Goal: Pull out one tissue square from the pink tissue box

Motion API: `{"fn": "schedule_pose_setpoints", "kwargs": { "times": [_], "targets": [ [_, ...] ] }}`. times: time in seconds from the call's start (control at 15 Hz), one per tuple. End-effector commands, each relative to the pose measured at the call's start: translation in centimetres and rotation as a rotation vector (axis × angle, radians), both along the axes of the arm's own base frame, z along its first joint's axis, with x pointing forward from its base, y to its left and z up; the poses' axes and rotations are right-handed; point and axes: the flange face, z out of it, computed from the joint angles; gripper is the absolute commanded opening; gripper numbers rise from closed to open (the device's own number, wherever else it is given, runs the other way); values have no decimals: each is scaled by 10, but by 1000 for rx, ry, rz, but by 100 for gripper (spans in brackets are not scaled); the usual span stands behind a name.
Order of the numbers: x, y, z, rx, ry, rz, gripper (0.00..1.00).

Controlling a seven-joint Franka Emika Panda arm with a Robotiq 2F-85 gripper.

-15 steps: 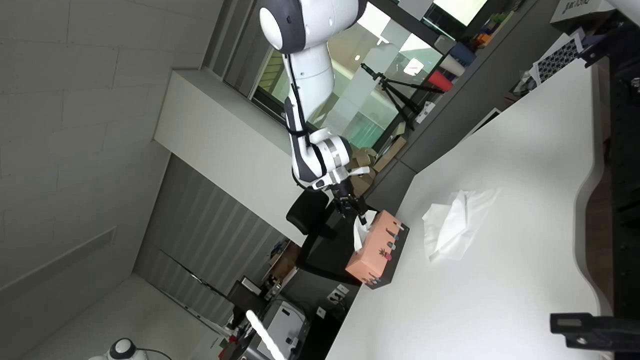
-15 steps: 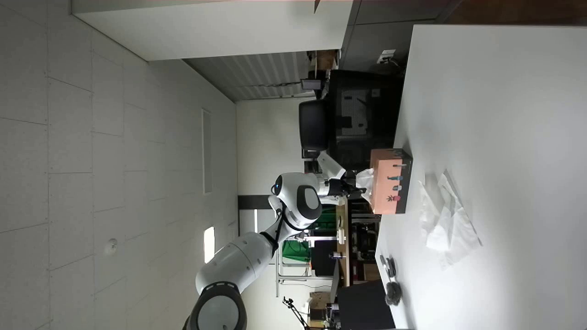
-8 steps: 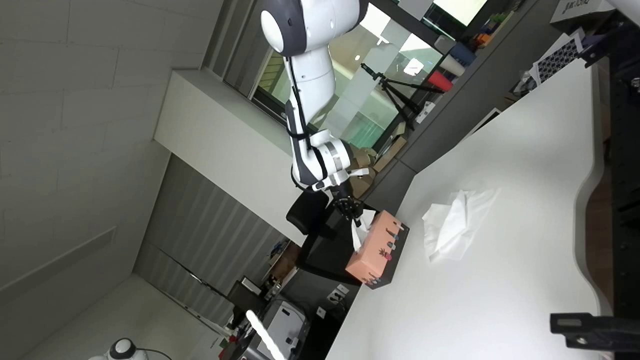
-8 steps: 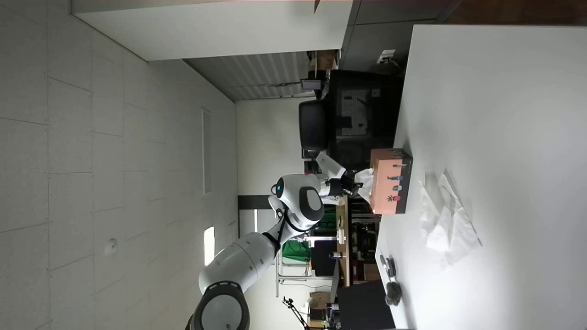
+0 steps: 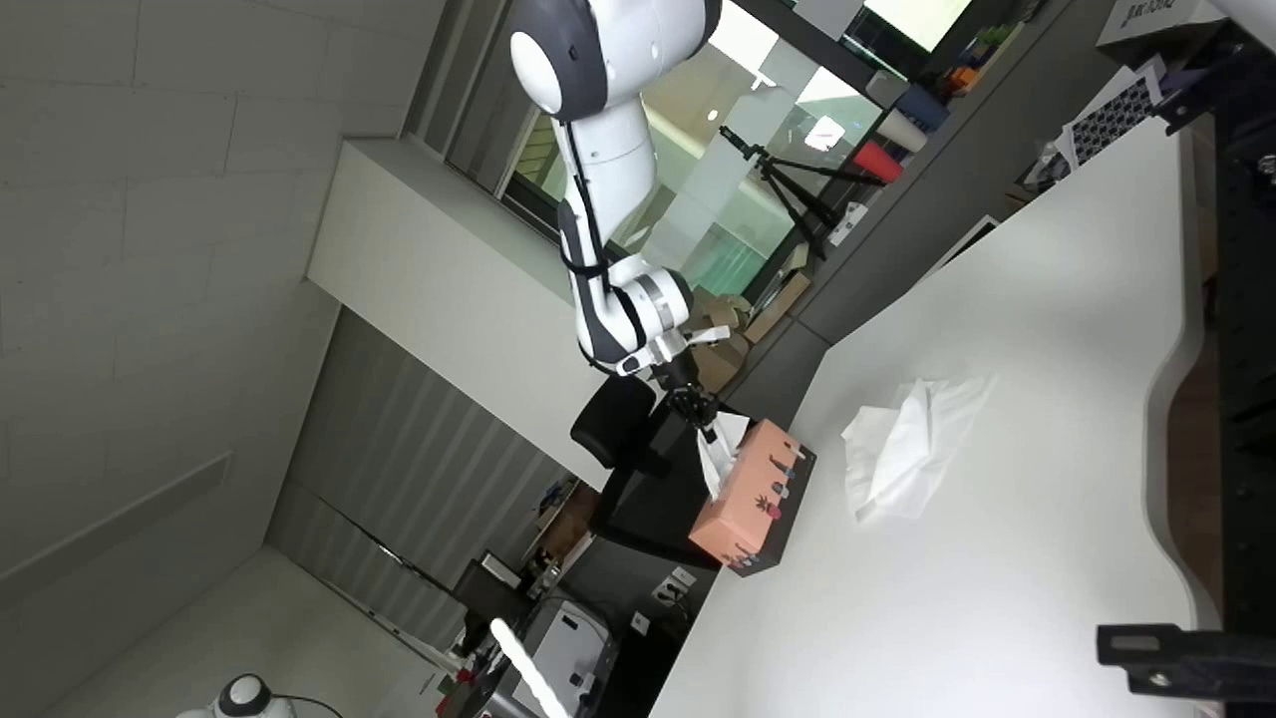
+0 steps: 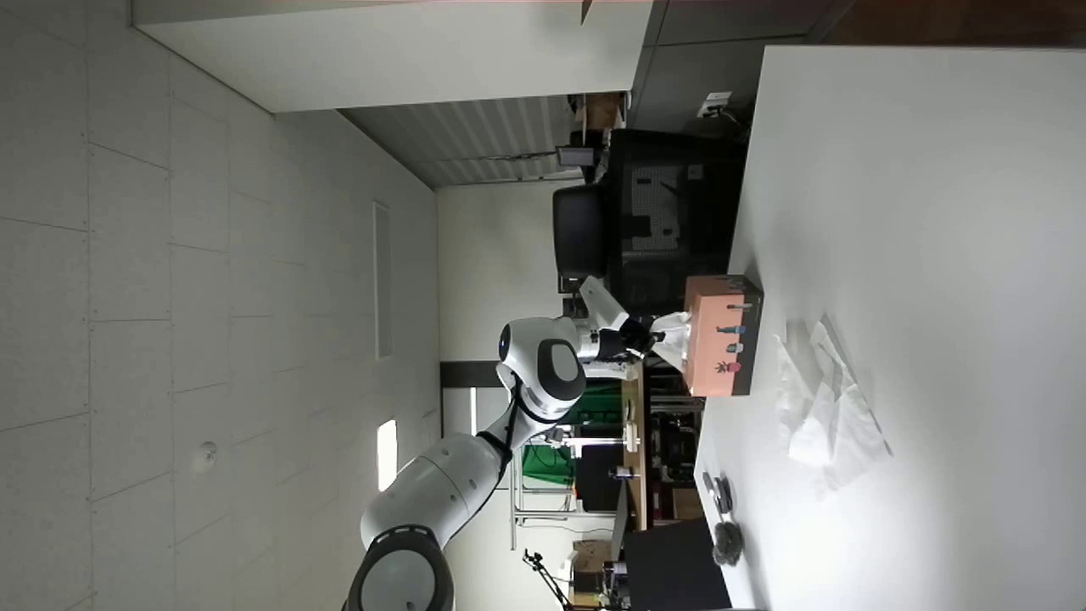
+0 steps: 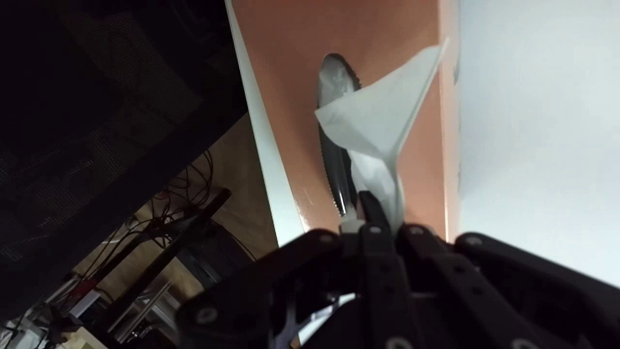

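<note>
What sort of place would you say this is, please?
Probably a robotics lab, perhaps in an office: an exterior view shows a robot arm, what looks like part of a second arm at the picture's bottom edge, and a black chair.

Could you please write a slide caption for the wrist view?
The gripper pinches a tissue whose loose end fans out, partly hiding the slot in the box.

The wrist view's top edge crops the tissue box [image 7: 373, 43]; the end effector [image 7: 391, 225] hides some tissue [image 7: 382, 114].
</note>
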Motion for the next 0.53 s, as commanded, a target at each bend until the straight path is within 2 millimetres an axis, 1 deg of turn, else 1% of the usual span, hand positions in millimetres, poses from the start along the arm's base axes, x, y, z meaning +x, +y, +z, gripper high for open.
{"fn": "schedule_pose_setpoints", "kwargs": {
  "times": [0.0, 0.2, 0.33, 0.47],
  "targets": [
    [2, -5, 48, -4, 48, -53, 0],
    [-3, -12, 84, -10, 52, -66, 0],
    [-9, -21, 109, -23, 56, -72, 0],
    [-18, -35, 134, -38, 65, -72, 0]
  ]
}}
